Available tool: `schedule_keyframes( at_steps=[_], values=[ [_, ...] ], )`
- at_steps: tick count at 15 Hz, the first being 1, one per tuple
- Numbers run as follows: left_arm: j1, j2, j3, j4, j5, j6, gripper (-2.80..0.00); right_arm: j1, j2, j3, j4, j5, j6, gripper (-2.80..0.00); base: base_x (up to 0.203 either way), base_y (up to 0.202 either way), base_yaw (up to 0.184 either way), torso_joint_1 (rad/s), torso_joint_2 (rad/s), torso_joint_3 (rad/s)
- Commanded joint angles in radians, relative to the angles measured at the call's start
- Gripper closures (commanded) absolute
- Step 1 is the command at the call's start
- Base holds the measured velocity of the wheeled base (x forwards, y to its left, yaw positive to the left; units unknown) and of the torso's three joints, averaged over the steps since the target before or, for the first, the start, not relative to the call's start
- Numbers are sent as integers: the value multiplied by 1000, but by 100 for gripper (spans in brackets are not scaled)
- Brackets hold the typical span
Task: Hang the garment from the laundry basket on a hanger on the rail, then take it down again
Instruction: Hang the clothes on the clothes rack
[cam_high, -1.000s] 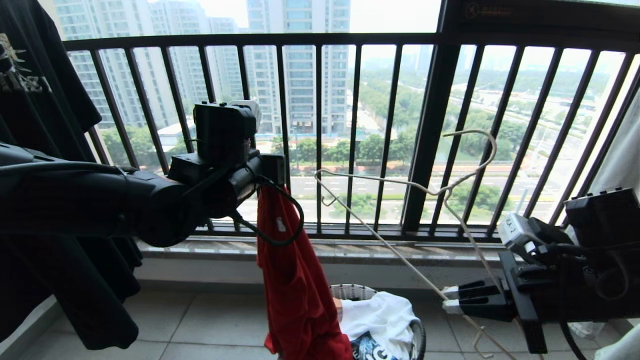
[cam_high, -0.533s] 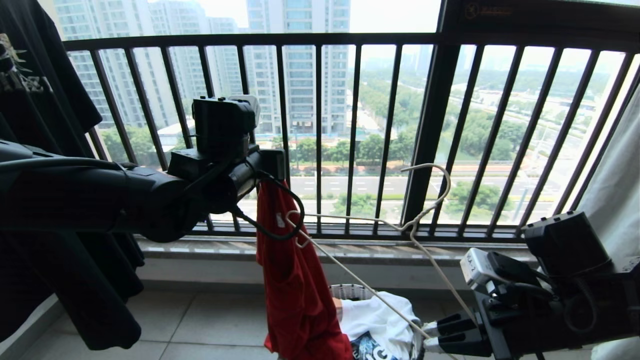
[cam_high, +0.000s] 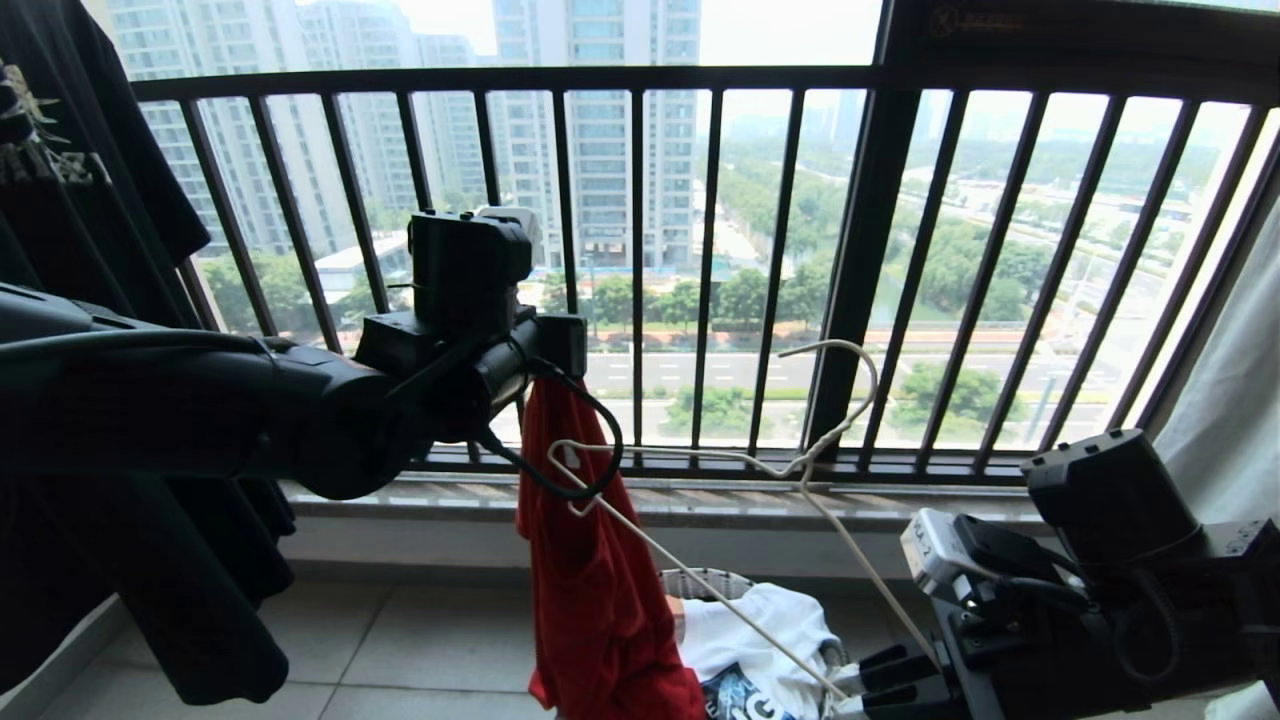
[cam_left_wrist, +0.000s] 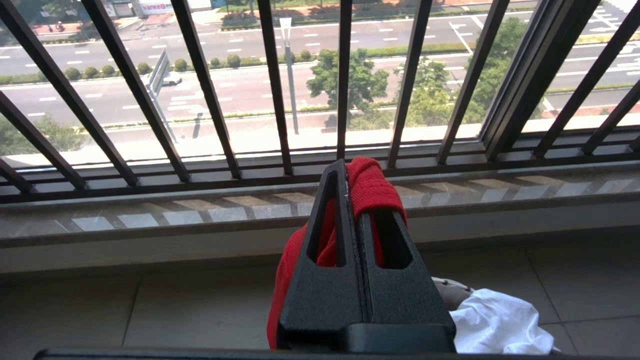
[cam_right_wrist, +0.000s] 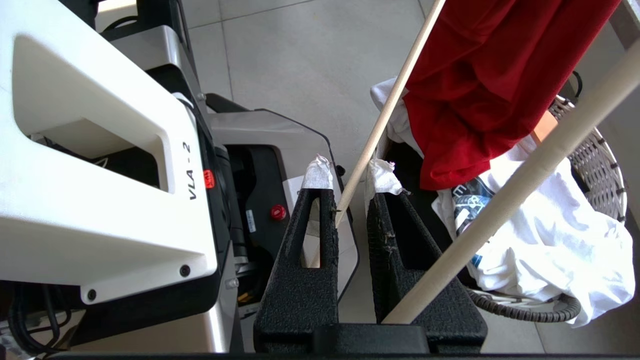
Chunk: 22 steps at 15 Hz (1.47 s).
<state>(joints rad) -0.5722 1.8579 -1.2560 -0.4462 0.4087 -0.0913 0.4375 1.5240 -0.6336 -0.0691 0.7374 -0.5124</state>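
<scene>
Two arms: both in the head view, left one raised, right one low.
Black T-shirt (cam_high: 90, 300): hangs at far left.
Left pincer (cam_left_wrist: 352, 200): clamped shut on the garment (cam_high: 590, 590), which hangs red from it before the window railing (cam_high: 640, 270).
Laundry basket (cam_high: 700, 582): on the floor below, holding a white shirt (cam_high: 760, 630).
Hanger (cam_high: 800, 470): tilted, its far corner against the garment.
Right pincer (cam_right_wrist: 347, 187): closed on the hanger's lower wire.

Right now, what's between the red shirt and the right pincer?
Head view: the white wire hanger spans it, above the laundry basket holding a white shirt.
</scene>
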Motion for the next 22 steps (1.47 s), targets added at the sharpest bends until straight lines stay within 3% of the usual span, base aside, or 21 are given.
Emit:
schedule_keyframes(
  at_steps=[1, 3, 13, 22],
  values=[
    [-28, -9, 4, 32, 1, -5, 0, 7, 2, -7, -1, 3, 11, 0, 0, 0, 0, 0, 0, 0],
    [-48, -19, 11, 47, 1, -9, 0, 9, 1, -23, -1, 3, 60, 0, 0, 0, 0, 0, 0, 0],
    [-14, -11, 10, 40, 7, -1, 0, -11, -38, -21, -1, -41, 55, 0, 0, 0, 0, 0, 0, 0],
    [-47, -58, 26, 53, -4, -10, 0, -11, 0, -51, -9, -41, 90, 0, 0, 0, 0, 0, 0, 0]
  ],
)
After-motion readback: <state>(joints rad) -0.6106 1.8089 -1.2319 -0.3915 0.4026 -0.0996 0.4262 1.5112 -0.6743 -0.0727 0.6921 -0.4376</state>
